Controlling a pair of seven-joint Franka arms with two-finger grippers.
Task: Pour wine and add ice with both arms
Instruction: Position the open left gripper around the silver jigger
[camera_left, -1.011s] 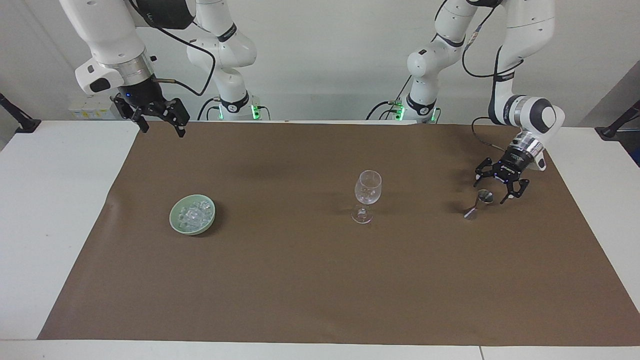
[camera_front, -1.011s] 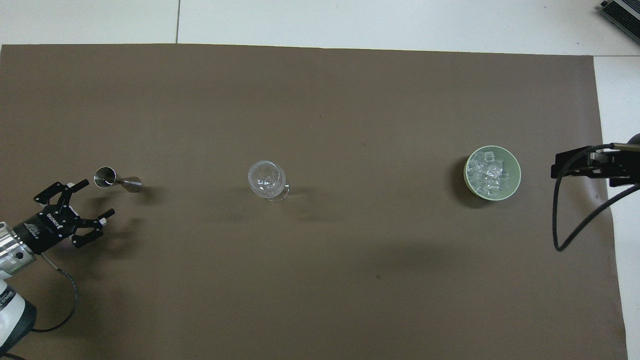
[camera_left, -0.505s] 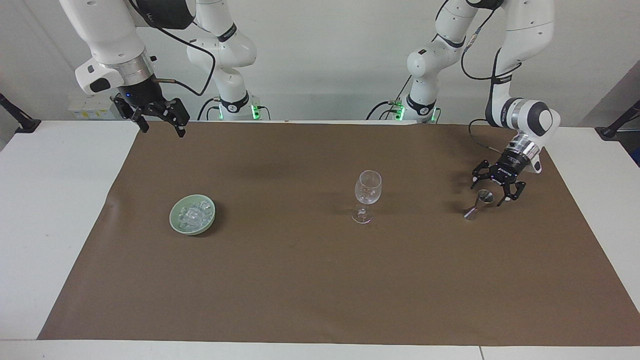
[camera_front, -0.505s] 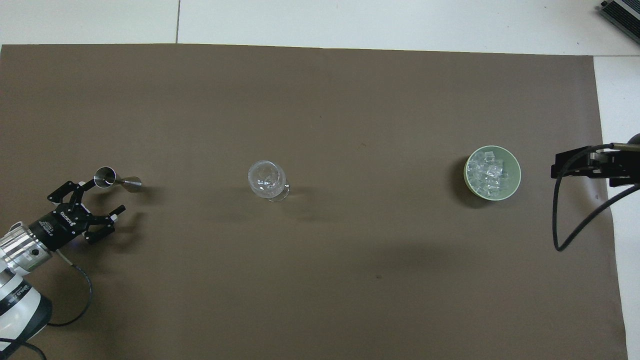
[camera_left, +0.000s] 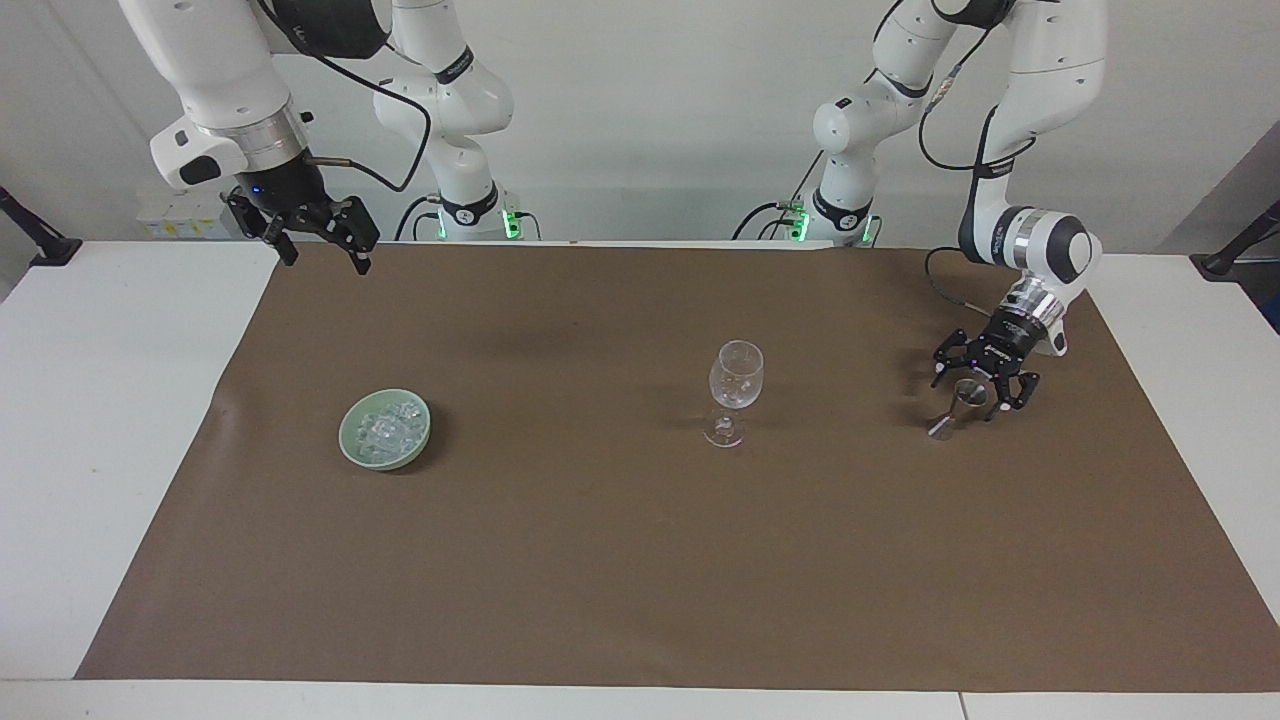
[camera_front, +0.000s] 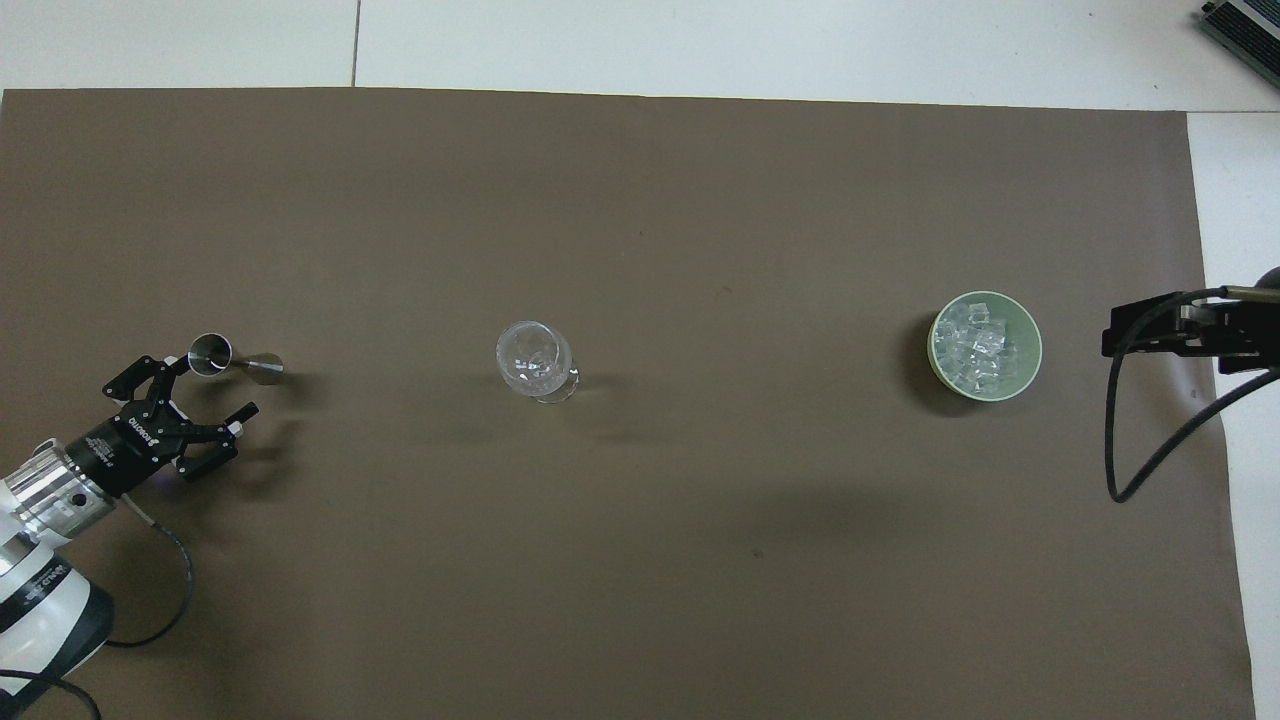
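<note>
A clear wine glass stands upright mid-mat. The ice is heaped in a pale green bowl toward the right arm's end. A small steel jigger stands toward the left arm's end. My left gripper is open, low and tilted, with its fingers either side of the jigger's cup; I see no grip. My right gripper hangs open, high over the bowl's end of the mat. No wine is in view.
A brown mat covers most of the white table. A black cable loops down from the right arm at its end of the mat.
My left gripper has slid toward the jigger and come in around its cup. The right arm, the glass and the bowl have not moved.
</note>
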